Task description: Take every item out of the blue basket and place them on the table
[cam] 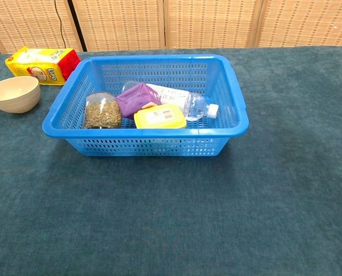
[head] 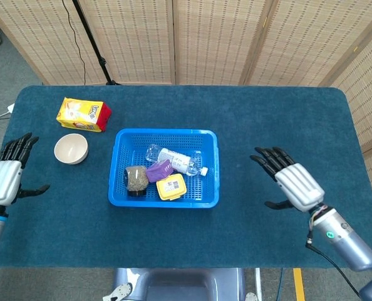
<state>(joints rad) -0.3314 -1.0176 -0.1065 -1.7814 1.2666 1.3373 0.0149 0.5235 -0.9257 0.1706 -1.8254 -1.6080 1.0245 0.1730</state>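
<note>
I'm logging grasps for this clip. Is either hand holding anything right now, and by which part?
Nothing is held. The left hand and right hand both hover open above the table, fingers apart.
</note>
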